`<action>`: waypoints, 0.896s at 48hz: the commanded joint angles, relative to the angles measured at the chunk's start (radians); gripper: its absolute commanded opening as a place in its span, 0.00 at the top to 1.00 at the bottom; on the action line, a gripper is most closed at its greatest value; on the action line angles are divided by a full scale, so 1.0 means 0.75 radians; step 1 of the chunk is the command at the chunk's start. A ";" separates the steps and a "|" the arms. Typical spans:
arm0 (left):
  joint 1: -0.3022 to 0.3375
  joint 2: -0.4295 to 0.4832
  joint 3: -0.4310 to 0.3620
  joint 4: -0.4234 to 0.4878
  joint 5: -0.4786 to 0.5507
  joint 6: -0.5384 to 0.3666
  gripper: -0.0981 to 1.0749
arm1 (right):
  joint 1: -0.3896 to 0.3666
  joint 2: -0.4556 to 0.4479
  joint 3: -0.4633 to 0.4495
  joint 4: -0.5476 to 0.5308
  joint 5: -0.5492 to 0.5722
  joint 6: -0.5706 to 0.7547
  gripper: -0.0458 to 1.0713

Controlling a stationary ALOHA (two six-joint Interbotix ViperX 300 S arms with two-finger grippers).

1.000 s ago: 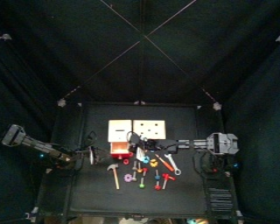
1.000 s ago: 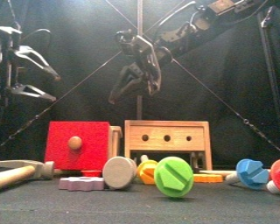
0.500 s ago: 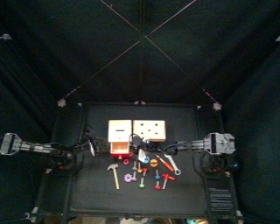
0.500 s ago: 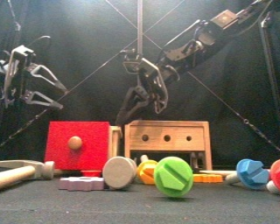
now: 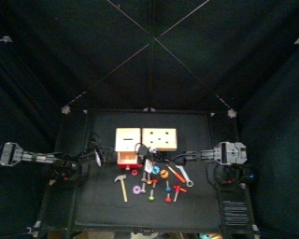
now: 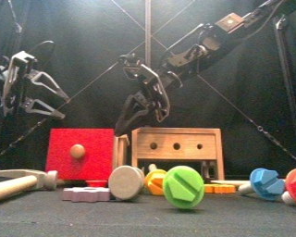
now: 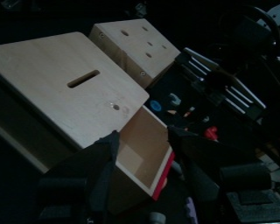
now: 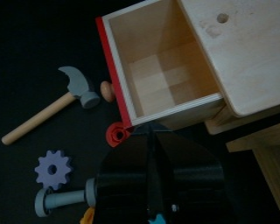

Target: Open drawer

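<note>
Drawer (image 8: 160,66) stands pulled out, unmoved. Right fingers (image 6: 143,93) have dipped closer above it, grip state can't tell. Left fingers (image 7: 104,168) released, near the bench (image 5: 202,126) left edge. Task looks done.

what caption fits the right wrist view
Drawer pulled open and empty, toy hammer lying beside it.

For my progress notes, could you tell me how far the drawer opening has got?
Done: the drawer stands pulled well out of its pale-wood box, empty inside. In hand: nothing; the left gripper hangs open, apart from it. Left: probably only backing the right gripper away.
</note>
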 commanded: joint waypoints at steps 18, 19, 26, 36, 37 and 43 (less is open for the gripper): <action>0.029 -0.080 0.035 0.018 0.000 0.010 0.19 | 0.006 -0.033 -0.063 -0.004 0.112 -0.002 0.94; 0.029 -0.084 0.037 0.020 0.000 0.010 0.19 | 0.006 -0.037 -0.061 -0.004 0.115 -0.002 0.94; 0.029 -0.096 0.047 0.022 0.000 0.004 0.19 | 0.031 -0.080 -0.027 -0.004 0.117 -0.002 0.94; 0.029 -0.096 0.043 0.025 0.000 0.004 0.19 | 0.070 -0.137 0.051 -0.004 0.110 -0.004 0.94; 0.029 -0.096 0.043 0.025 0.000 0.004 0.19 | 0.074 -0.141 0.057 -0.004 0.108 -0.004 0.94; 0.029 -0.096 0.047 0.022 0.004 0.004 0.19 | 0.104 -0.149 0.088 -0.012 0.092 -0.006 0.94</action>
